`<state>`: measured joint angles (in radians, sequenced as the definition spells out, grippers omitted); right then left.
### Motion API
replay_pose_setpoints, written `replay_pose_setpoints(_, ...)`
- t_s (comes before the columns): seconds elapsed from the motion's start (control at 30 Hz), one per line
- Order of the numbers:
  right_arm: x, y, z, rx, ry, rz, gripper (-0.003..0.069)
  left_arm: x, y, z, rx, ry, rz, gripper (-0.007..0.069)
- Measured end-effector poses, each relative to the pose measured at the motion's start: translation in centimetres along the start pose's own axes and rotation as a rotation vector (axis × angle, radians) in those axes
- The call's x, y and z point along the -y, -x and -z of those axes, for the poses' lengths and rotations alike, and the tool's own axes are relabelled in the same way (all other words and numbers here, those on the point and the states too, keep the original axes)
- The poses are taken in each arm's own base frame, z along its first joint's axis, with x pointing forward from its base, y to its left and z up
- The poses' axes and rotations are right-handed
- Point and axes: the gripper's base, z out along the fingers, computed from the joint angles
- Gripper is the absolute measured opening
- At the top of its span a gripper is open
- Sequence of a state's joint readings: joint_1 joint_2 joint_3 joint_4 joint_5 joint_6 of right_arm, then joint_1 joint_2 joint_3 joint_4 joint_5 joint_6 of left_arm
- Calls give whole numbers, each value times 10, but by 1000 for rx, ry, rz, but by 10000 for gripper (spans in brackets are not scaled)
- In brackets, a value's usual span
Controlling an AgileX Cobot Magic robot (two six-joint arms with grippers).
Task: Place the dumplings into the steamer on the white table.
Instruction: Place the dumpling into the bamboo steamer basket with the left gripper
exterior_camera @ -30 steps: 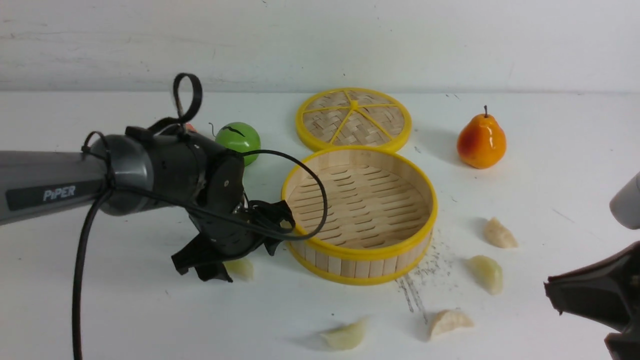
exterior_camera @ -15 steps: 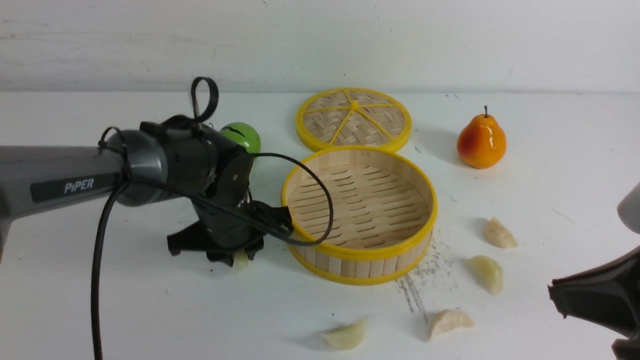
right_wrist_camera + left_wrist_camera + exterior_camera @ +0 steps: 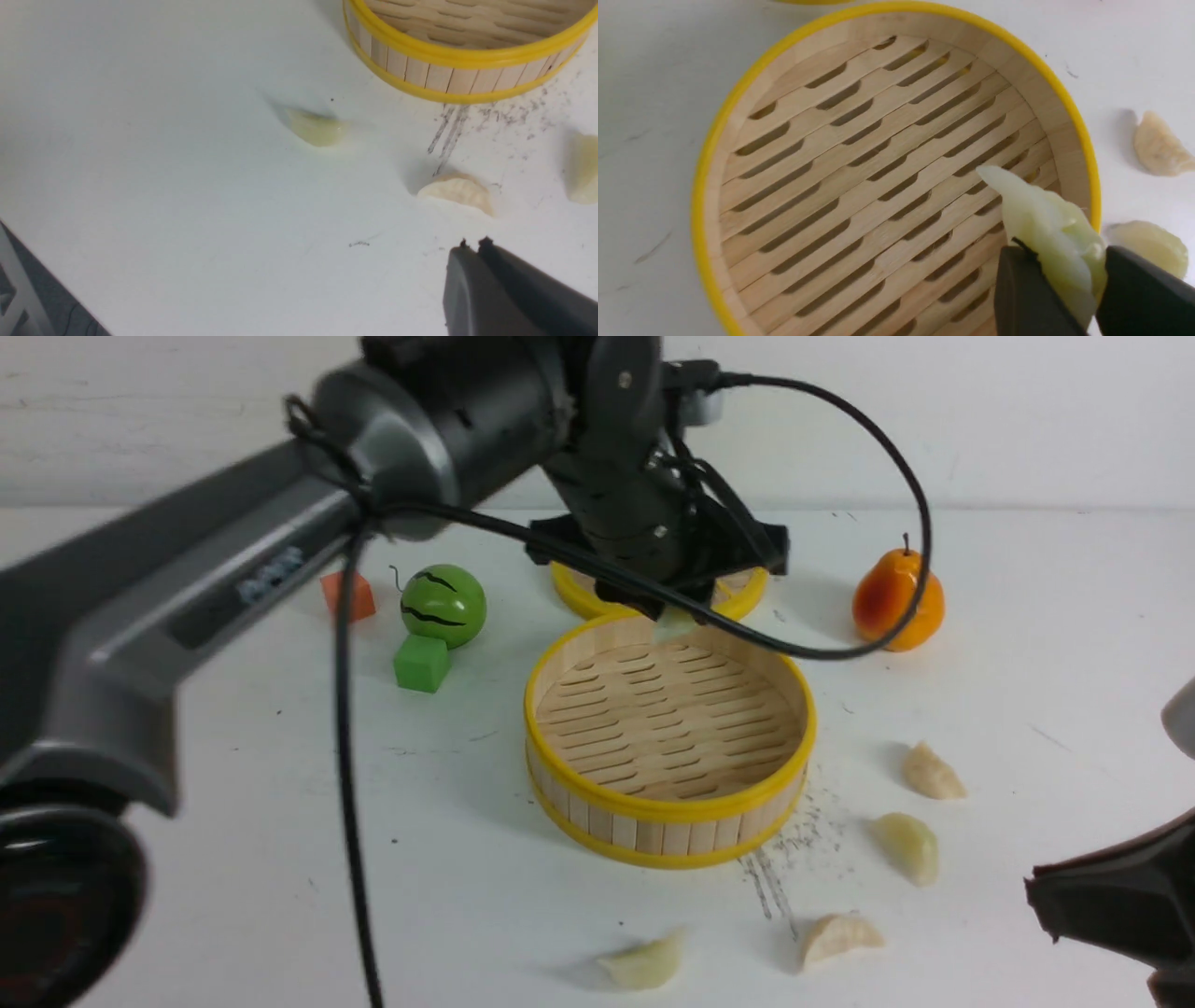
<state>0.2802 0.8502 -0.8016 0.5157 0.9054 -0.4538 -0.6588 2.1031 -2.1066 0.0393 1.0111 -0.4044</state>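
Where the scene comes closest to us, at the near right, we find the right pincer clenched, its two dark fingers pressed together with nothing between them, over the desk. Near its tips a cream dumpling lies flat on the white surface. To the left of that, and apart from it, lies a yellowish-green dumpling. Dark scratch marks run from the cream one toward the steamer.

A little farther back on the right we see a third dumpling and beyond it a fourth dumpling. Both are outside the steamer and apart from its wall. The steamer itself stands at the middle of the desk, slatted floor up, with yellow rims at top and bottom.

Reaching in from the left and high across the scene, the left arm points its left pincer down over the far side of the steamer. It is grasping a fifth dumpling, glossy and pale green, whose tip sticks out past the fingers. In the left wrist view it hangs over the slats just inside the wall. In the front view it sits about level with the far rim. A black cable loops from the wrist out to the right.

Farther left we see a green cube just in front of a striped green ball, and an orange cube beyond. Just behind the steamer lies the lid, mostly hidden by the arm. A pear stands upright at the far right.
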Motion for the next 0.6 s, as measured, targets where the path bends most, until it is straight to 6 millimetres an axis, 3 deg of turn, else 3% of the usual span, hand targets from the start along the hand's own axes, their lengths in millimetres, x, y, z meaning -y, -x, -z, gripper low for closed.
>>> replay_pose_setpoints(0.17, -11, -11, 21, 3, 4, 19, 25, 4, 0, -59, -30, 16, 11, 192)
replay_pose_setpoints(0.33, -17, -18, 41, 57, -34, 53, 30, 3, -6, -104, -17, 14, 22, 192)
replay_pose_setpoints(0.5, -16, -22, 47, 57, -77, 50, 33, -1, -17, -134, -34, 28, 31, 195)
replay_pose_setpoints(0.6, -15, -24, 47, 47, -91, 48, 36, -2, -18, -139, -31, 40, 30, 242)
